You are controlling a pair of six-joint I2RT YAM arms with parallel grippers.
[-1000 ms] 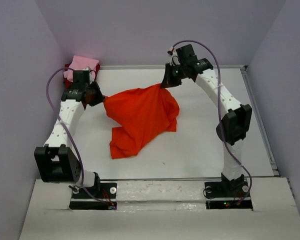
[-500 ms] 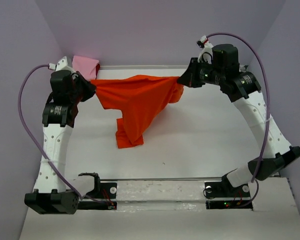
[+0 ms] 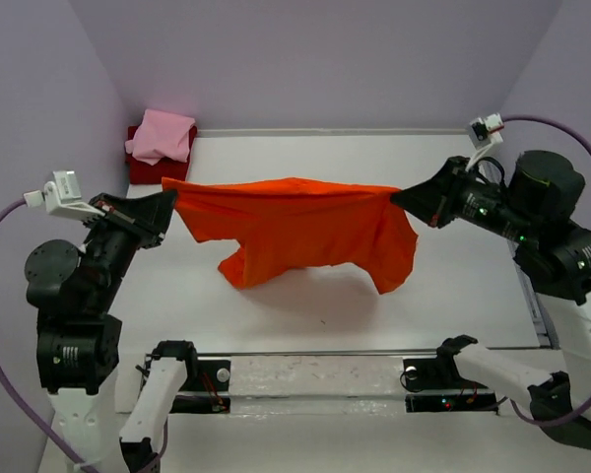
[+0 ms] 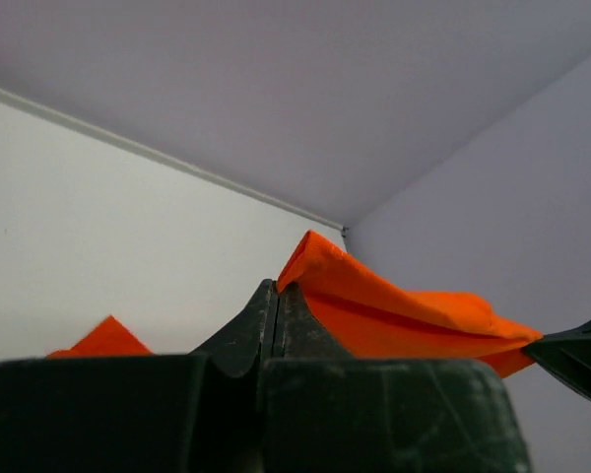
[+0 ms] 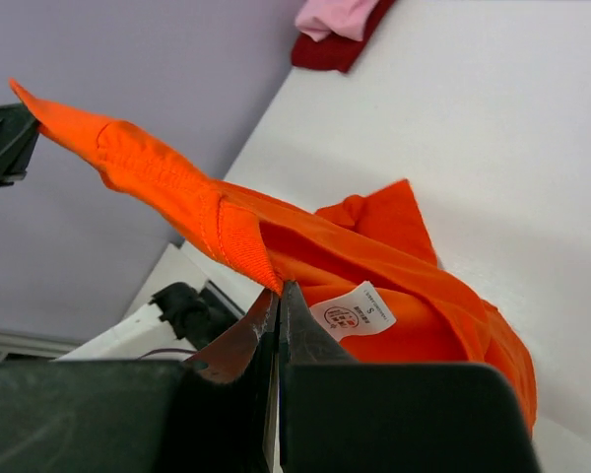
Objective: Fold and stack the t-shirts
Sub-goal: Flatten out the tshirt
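1. Left end effector (image 3: 167,204): its jaws are pressed together on one upper corner of the orange-red t-shirt (image 3: 305,225), and it is raised above the left side of the desk (image 3: 463,286). In the left wrist view the cloth leaves the fingertips and runs away to the right.
2. Far left corner of the desk: the light pink t-shirt (image 3: 163,135) lies folded on top of the dark red t-shirt (image 3: 135,158), close to the back wall. Both are well apart from the two end effectors.
3. Centre: the orange-red t-shirt hangs spread between the two end effectors. Its top edge is taut and nearly level, and the lower cloth droops in loose folds. Whether the lowest folds touch the desk cannot be told.
4. Right end effector (image 3: 399,200): its jaws are closed tight on the opposite upper corner, gripping a stitched hem. In the right wrist view a white size label (image 5: 353,310) sits just beside the fingertips, and the cloth stretches away towards the left end effector.
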